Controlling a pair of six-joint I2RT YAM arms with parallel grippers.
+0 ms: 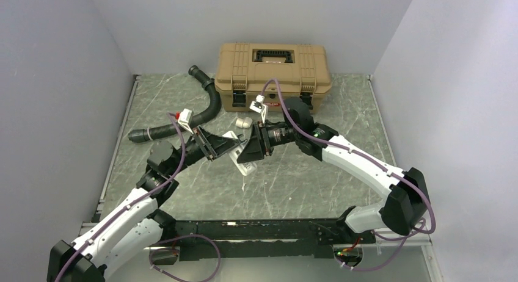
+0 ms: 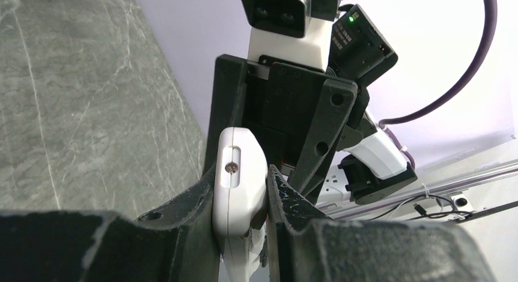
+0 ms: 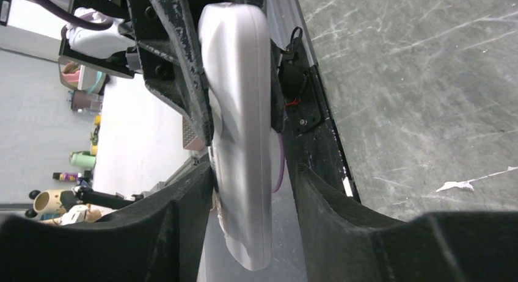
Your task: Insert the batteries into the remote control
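- Currently you hold the remote control (image 1: 245,166) in the air between the two arms, above the middle of the surface (image 1: 317,184), not resting on it.
- Your left gripper (image 2: 241,193) is closed tight on the broad faces of the remote control, near one end; I judge this is to fix it so the other arm can work on it.
- Your right gripper (image 3: 250,178) is partly open, with one finger on each side of the same body. One finger touches it and a thin gap shows at the other, so it does not clamp.
- The remote control is smooth matte white plastic, slim, with rounded ends. A small metal screw (image 2: 231,166) sits in an oval recess on its edge.
- The gripper fingers are rough black plastic, and the surface has a grey-green marble pattern.
- I cannot find any batteries, so loading seems not yet done.
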